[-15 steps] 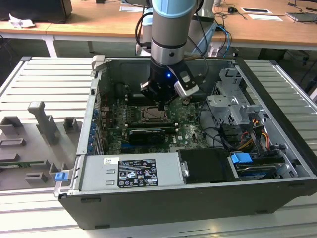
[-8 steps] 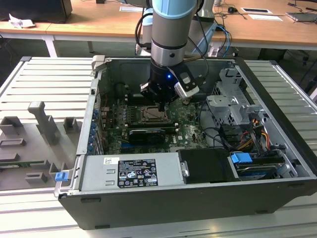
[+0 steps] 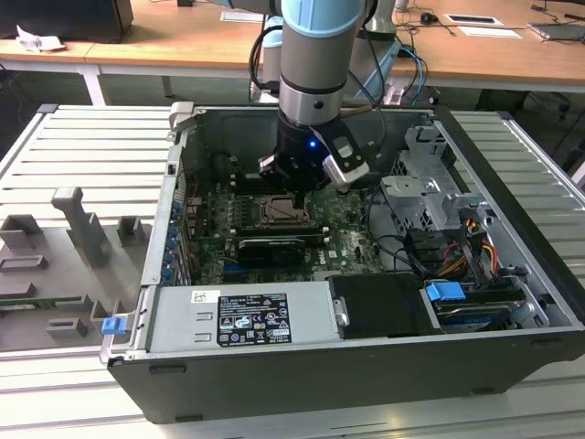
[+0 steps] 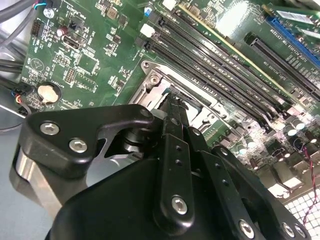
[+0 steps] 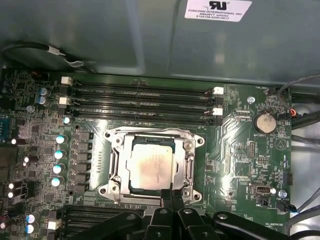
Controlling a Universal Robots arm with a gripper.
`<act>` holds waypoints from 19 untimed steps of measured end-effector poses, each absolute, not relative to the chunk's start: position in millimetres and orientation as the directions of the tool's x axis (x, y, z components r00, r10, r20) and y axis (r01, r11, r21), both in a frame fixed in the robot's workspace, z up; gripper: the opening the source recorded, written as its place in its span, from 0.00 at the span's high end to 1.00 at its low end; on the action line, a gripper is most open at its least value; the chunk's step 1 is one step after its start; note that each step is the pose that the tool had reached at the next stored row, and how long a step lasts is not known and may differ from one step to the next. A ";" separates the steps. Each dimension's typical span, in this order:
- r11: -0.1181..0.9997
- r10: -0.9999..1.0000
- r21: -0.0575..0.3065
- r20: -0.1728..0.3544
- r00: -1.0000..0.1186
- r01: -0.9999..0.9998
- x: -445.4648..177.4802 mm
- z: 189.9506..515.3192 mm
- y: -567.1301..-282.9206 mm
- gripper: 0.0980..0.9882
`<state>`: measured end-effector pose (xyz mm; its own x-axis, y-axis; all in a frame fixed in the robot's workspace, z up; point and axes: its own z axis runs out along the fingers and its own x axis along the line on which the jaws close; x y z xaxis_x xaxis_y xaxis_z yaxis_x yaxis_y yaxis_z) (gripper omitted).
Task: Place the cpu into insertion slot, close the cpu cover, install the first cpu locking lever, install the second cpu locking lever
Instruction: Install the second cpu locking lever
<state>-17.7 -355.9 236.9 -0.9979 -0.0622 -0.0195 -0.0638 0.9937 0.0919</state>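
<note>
- The hand (image 5: 167, 197) hangs low inside the open computer case (image 3: 366, 366), just over the near edge of the insertion slot (image 5: 152, 167) on the green motherboard (image 5: 235, 165).
- In the first wrist view the hand's 2 black fingers (image 5: 165, 196) stand pressed together with no gap between them and nothing held, their tips at the slot's metal rim.
- The cpu (image 5: 150, 167) lies flat inside the insertion slot, its pale silver-grey face up and square with the slot's sides.
- The cpu cover (image 5: 152, 137) is a silver frame lying around the cpu, with the cpu's face showing through its cut-out centre. Whether it is fully pressed down cannot be told.
- In the second wrist view the hand (image 4: 172, 107) reaches down to the insertion slot (image 4: 165, 85), and its black body hides most of the slot.
- 4 long black memory slots (image 5: 140, 102) run side by side just beyond the insertion slot, on the side away from the hand.
- A round coin battery (image 5: 265, 121) sits on the motherboard, well apart from the insertion slot.
- In the exterior view the arm (image 3: 315, 55) comes down from above to the insertion slot (image 3: 283, 212), and the case rests on a ribbed grey bench (image 3: 82, 155).
</note>
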 end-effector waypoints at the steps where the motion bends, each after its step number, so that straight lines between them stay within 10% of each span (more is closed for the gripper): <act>1: 0.994 -0.062 0.092 -0.020 -0.998 -0.064 -17.6 236.9 -357.1 0.99; 19: 0.994 -0.062 0.091 -0.019 -0.998 -0.064 -24.3 243.1 -366.5 0.99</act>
